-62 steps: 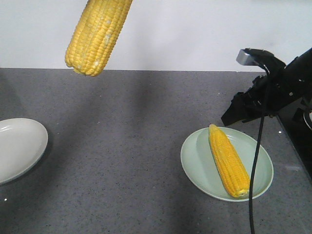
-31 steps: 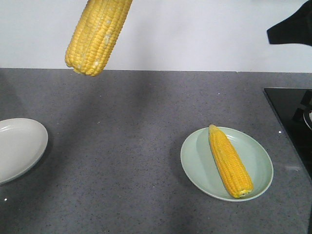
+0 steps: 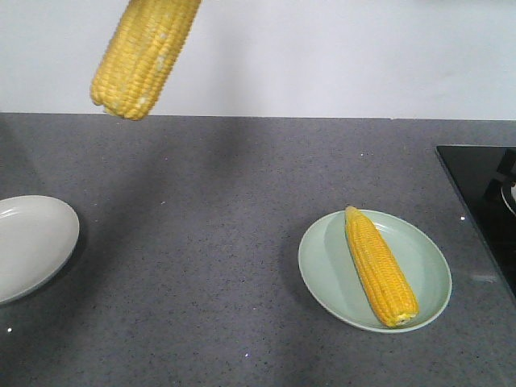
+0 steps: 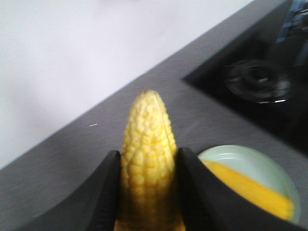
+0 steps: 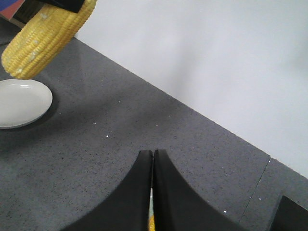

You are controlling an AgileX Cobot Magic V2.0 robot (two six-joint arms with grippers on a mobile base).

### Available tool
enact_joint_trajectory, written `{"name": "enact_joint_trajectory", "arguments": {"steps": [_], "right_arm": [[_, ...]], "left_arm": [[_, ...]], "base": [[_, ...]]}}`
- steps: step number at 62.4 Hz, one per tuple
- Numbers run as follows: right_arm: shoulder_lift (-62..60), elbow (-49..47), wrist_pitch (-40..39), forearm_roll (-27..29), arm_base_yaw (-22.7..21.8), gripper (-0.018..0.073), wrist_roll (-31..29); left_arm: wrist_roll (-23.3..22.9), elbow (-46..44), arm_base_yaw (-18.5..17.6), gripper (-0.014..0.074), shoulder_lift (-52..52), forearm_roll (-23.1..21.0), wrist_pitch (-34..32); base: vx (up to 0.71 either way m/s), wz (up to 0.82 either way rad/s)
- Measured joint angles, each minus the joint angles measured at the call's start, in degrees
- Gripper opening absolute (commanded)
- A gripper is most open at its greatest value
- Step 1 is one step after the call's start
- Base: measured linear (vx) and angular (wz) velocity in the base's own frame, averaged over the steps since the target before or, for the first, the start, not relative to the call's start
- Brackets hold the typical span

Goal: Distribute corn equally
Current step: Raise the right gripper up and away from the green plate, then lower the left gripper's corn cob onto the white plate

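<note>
My left end effector (image 4: 147, 192) is clamped on one corn cob (image 3: 143, 55), holding it high in the air, tilted, above the left part of the grey table (image 3: 201, 242). Below and to its left sits a white plate (image 3: 32, 242). The other corn cob (image 3: 380, 266) lies on the pale green plate (image 3: 322, 266) to the right. My right end effector (image 5: 152, 192) has its fingers pressed together, gripping nothing I can see.
</note>
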Motion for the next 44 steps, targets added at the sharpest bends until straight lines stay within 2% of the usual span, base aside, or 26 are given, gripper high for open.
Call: {"name": "enact_joint_trajectory", "arguments": {"steps": [4,10,16,20,28,39,40,44], "right_arm": [[-0.18,0.00,0.00,-0.15,0.00,-0.0008,0.00],[-0.18,0.00,0.20,-0.91,0.00,-0.0008,0.00],[-0.18,0.05,0.31,-1.31,0.00,-0.0008,0.05],[-0.18,0.05,0.37,-1.36,0.00,-0.0008,0.11],[-0.18,0.05,0.37,-1.36,0.00,-0.0008,0.18],[-0.18,0.05,0.47,-1.36,0.00,-0.0008,0.24],[-0.18,0.05,0.63,-1.36,0.00,-0.0008,0.24],[-0.18,0.05,0.85,-1.36,0.00,-0.0008,0.24]], "left_arm": [[-1.22,0.00,0.00,-0.0007,-0.59,6.93,0.11],[-4.89,0.18,0.00,-0.0007,-2.25,20.65,0.16],[-8.73,1.53,0.41,-0.0007,-4.55,31.60,0.05],[-10.94,3.39,1.42,-0.0007,-6.57,37.20,-0.02],[-12.21,9.37,5.29,-0.0007,-9.72,41.55,-0.08],[-15.37,22.90,12.28,-0.0007,-12.67,42.25,-0.33],[-16.08,26.96,13.83,-0.0007,-12.92,42.25,-0.48],[-16.53,31.52,15.27,-0.0007,-13.06,42.25,-0.54]], "base": [[0.00,0.00],[0.00,0.00],[0.00,0.00],[0.00,0.00],[0.00,0.00],[0.00,0.00],[0.00,0.00],[0.00,0.00]]}}
